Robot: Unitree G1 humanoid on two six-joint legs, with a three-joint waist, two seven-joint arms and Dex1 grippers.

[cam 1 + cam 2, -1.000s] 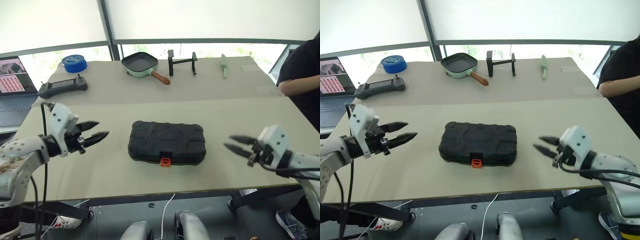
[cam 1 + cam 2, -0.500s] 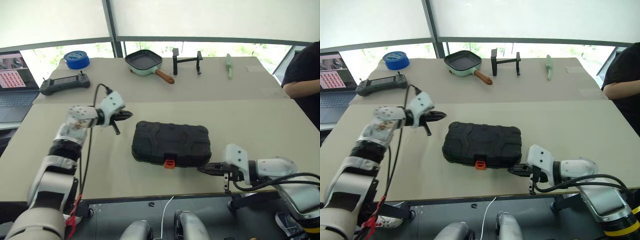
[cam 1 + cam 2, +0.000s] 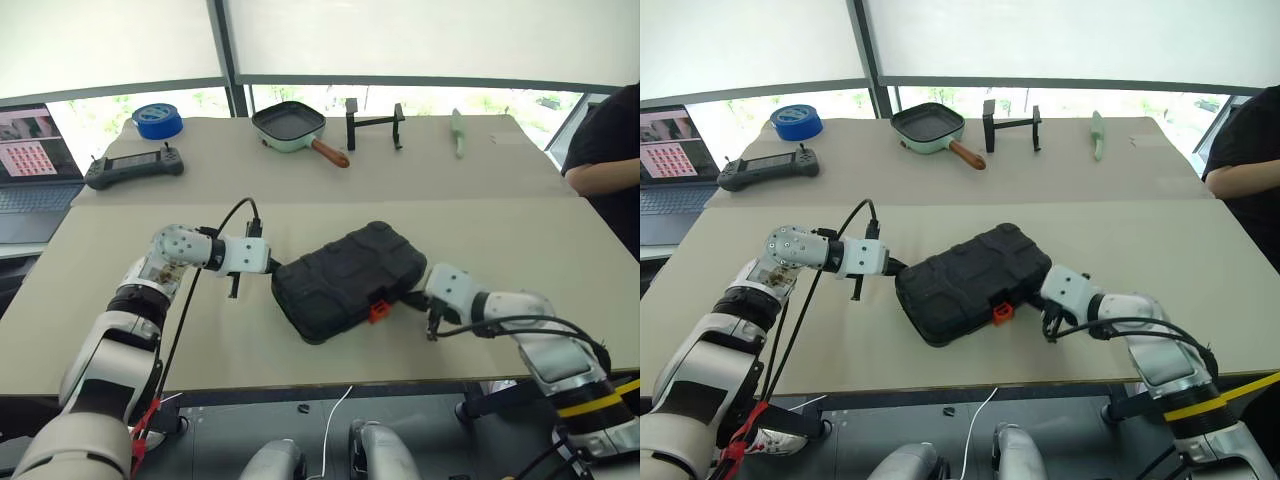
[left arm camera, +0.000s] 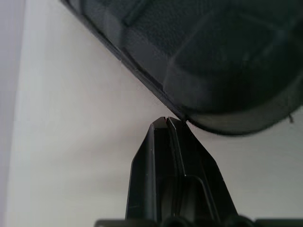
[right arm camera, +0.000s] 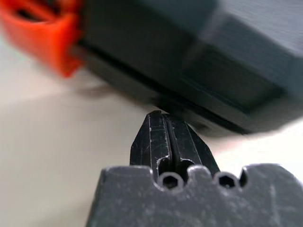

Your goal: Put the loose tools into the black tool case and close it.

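The black tool case (image 3: 345, 278) lies closed on the beige table (image 3: 200, 340), skewed, with its orange latch (image 3: 378, 311) facing the near edge. My left gripper (image 3: 272, 267) is shut, tips touching the case's left corner; the left wrist view shows those closed fingertips (image 4: 165, 122) against the case's rim (image 4: 213, 71). My right gripper (image 3: 412, 297) is shut too, its tip pressed at the case's near right edge beside the latch (image 5: 47, 38). Nothing is held in either gripper. The loose tools are out of view.
Along the far side of the table sit a blue tape roll (image 3: 158, 120), a black handheld controller (image 3: 133, 167), a green frying pan (image 3: 290, 126), a black stand (image 3: 373, 122) and a green tool (image 3: 459, 131). A laptop (image 3: 35, 160) is far left, a person (image 3: 605, 150) at right.
Both grippers closed and moved in against the case's ends. The case has swung from square-on to skewed, its right end now farther away. The camera view shifted as well.
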